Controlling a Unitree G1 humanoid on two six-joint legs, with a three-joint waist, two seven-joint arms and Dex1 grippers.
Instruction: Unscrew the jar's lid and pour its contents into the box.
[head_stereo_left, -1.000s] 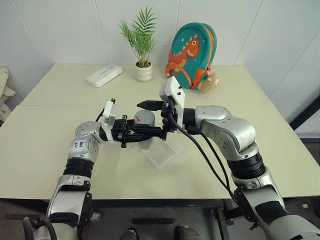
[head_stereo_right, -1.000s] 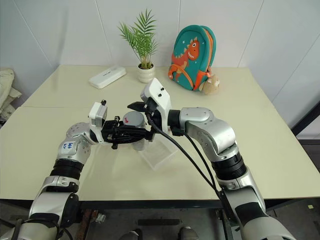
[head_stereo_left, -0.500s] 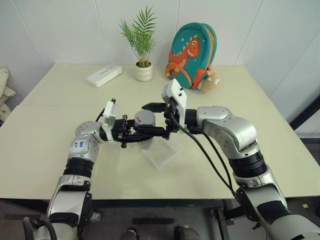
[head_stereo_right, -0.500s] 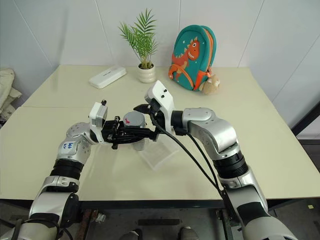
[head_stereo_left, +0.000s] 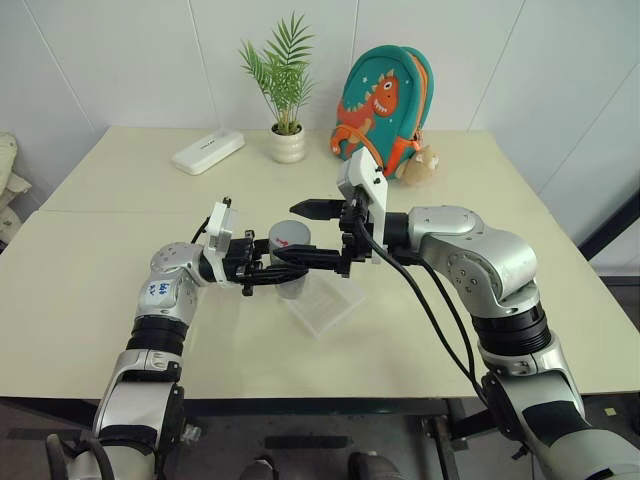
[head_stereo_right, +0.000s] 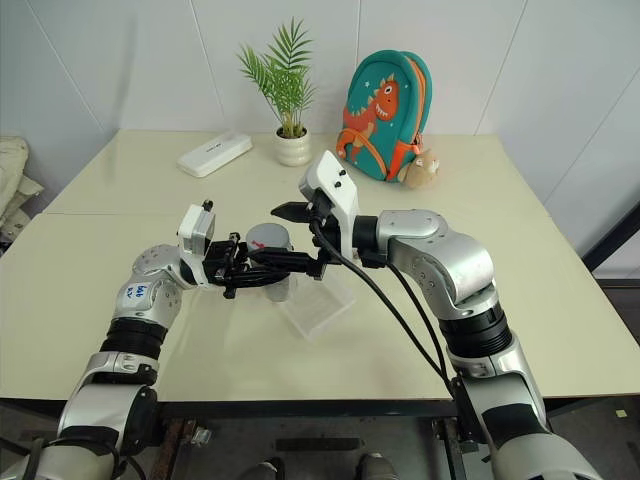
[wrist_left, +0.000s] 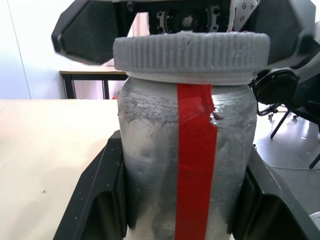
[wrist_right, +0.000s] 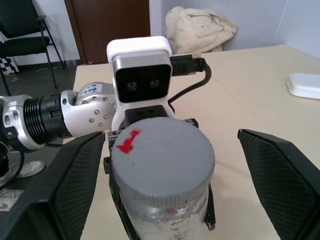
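The jar (wrist_left: 170, 165) is clear with a red strip down its side. It stands upright over the table, and my left gripper (head_stereo_left: 283, 268) is shut on its body, one finger (wrist_left: 95, 200) on each side. The grey ribbed lid (wrist_right: 162, 150) sits on the jar and has a red mark on top. My right gripper (head_stereo_left: 308, 232) is open, and its fingers (wrist_right: 285, 175) stand wide on either side of the lid without touching it. The box (head_stereo_left: 325, 300), a shallow clear tray, lies on the table just below and to the right of the jar. The contents are hidden.
At the back of the table (head_stereo_left: 90, 300) are a white oblong case (head_stereo_left: 208, 152), a white pot with a green plant (head_stereo_left: 287, 143) and a teal dinosaur backpack (head_stereo_left: 383, 108). Walls close in behind and to the right.
My right arm has drifted slightly to the right, so its open fingers reach less far over the lid. The left gripper and the jar have stayed put.
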